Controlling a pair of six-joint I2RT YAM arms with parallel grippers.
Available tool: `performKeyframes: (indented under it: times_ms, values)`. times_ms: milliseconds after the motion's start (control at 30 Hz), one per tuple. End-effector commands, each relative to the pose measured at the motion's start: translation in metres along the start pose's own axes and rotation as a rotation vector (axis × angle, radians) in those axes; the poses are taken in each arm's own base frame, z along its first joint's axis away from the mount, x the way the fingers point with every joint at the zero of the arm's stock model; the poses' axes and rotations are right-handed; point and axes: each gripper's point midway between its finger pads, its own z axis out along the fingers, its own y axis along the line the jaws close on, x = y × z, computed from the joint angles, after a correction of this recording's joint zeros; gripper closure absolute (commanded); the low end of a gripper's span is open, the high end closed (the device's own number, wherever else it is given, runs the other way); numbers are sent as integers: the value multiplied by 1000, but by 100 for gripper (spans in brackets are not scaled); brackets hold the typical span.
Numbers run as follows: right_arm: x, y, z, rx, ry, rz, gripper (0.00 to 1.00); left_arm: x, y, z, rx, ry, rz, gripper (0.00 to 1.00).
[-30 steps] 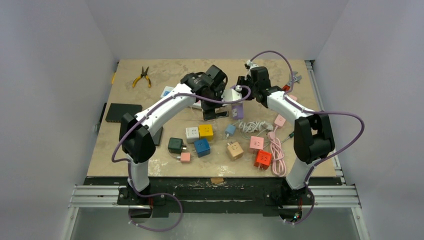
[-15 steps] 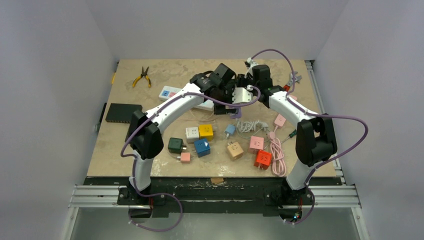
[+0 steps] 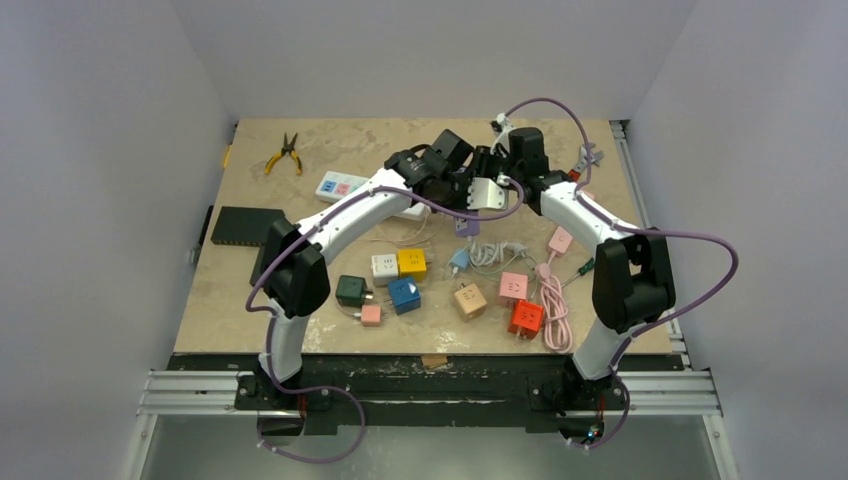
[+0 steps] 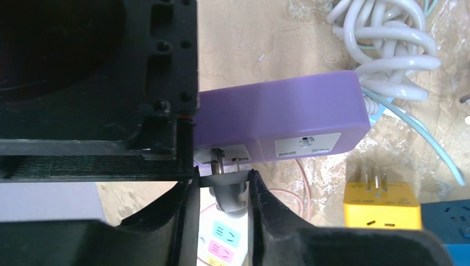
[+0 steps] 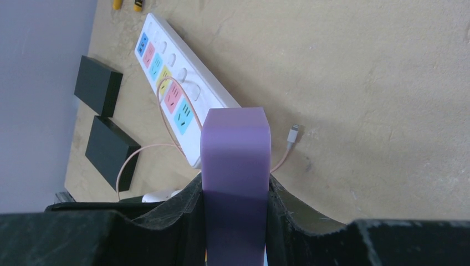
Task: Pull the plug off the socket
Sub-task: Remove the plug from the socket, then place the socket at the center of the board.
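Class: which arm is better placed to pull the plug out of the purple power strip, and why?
Left. The left gripper has its fingers on both sides of the grey plug, right where it enters the purple power strip. The right gripper is clamped on the strip's body, holding it.

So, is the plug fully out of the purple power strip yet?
No, the plug has its prongs seated in the purple power strip.

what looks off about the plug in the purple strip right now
The grey plug sits partly out of the purple power strip, gripped by the left gripper. Its bare metal prongs show in the gap at the socket face. The strip itself is clamped in the right gripper.
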Motion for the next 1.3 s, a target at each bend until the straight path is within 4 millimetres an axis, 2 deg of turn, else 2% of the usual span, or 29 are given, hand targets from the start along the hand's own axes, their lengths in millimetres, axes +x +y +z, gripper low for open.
performKeyframes:
  times_ms: [0,33,100,300,533,733,1033,1167,1267]
  values:
    - [-52,65,-38,-195,-154,-45,100,1,0,-9,0,-5,15,95]
    - [-52,64,-37,-191,-155,-48,100,3,0,-9,-2,1,14,100]
    - [-52,55,-32,-157,-153,-61,100,5,5,-11,-14,4,12,100]
    - [-39,7,-12,31,-118,-78,100,17,28,-32,-51,4,-10,100]
    - [-26,-48,7,240,-72,-96,100,43,23,-44,-47,48,40,100]
    - [-24,-90,15,350,-39,-71,100,58,38,-50,-75,67,-5,100]
    - [-17,-114,19,423,-28,-76,100,56,51,-57,-119,40,-6,100]
    - [-24,-124,27,428,-36,-49,100,64,65,-46,-155,65,-29,100]
    - [-42,-131,34,450,-62,-39,100,69,84,-39,-186,100,-68,100]
